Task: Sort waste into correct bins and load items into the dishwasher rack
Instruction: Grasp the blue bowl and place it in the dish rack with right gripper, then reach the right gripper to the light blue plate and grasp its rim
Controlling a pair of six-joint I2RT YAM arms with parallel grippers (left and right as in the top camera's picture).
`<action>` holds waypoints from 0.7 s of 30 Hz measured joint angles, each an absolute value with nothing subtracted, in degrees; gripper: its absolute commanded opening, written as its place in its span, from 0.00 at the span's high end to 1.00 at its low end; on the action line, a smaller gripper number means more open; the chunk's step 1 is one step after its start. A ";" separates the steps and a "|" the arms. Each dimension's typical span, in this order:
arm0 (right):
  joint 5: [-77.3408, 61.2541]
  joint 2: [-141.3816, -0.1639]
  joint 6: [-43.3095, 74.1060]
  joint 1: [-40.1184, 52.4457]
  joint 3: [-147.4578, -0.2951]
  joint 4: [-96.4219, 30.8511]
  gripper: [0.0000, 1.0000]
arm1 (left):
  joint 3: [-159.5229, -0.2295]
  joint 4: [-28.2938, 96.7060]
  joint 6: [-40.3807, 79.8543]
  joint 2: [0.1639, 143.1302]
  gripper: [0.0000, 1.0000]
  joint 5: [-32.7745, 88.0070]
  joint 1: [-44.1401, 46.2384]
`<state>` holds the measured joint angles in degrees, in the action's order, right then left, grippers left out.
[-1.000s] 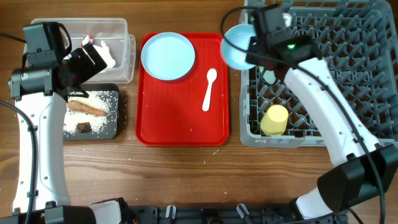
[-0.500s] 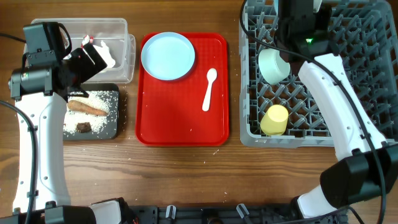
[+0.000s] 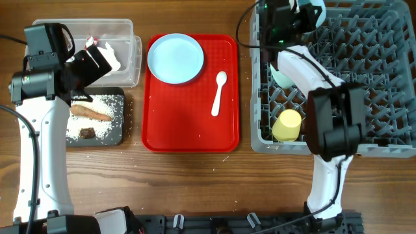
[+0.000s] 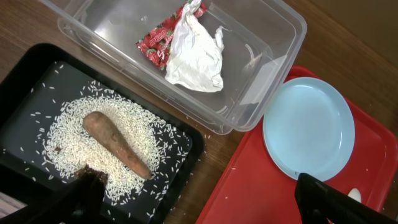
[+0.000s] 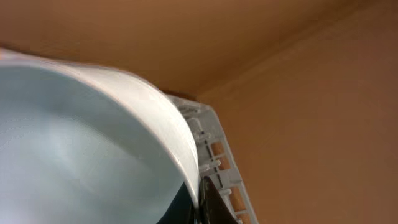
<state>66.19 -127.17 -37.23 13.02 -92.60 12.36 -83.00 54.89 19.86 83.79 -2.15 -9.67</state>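
The right fingers [image 5: 210, 200] are clamped on the rim of one bowl [image 5: 81, 137], carrying it over the 11 o'clock corner of the dishwasher rack [image 3: 377, 65], probably for seating between pegs. The left fingers [image 4: 320, 198] are spread and empty above the black tray [image 4: 25, 81]. The plate [image 3: 175, 58] and spoon [image 3: 219, 93] lie on the red tray [image 3: 188, 123], not yet loaded.

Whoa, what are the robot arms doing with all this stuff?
They are tidying up after a meal. The right claw grips a pale blue bowl over the far corner of the grey rack, where another bowl and a yellow cup already sit. The left claw hangs open above the clear tub and black tray, holding nothing. The plate and spoon wait on the red tray.
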 measured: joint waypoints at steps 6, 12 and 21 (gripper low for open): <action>67.11 -128.42 -40.64 13.26 -92.73 14.48 0.80 | -83.00 54.89 19.86 83.79 0.00 -2.17 -9.67; 70.48 -130.30 -44.69 16.10 -92.73 14.00 0.06 | -83.00 54.87 19.86 83.79 0.00 -2.15 -9.67; 72.55 -130.30 -54.76 21.56 -92.68 38.09 0.00 | -83.00 54.89 19.86 83.79 0.00 -2.31 -9.67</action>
<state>72.55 -130.30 -54.76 21.56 -92.68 38.09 -83.00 54.89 19.86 83.79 -2.31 -9.67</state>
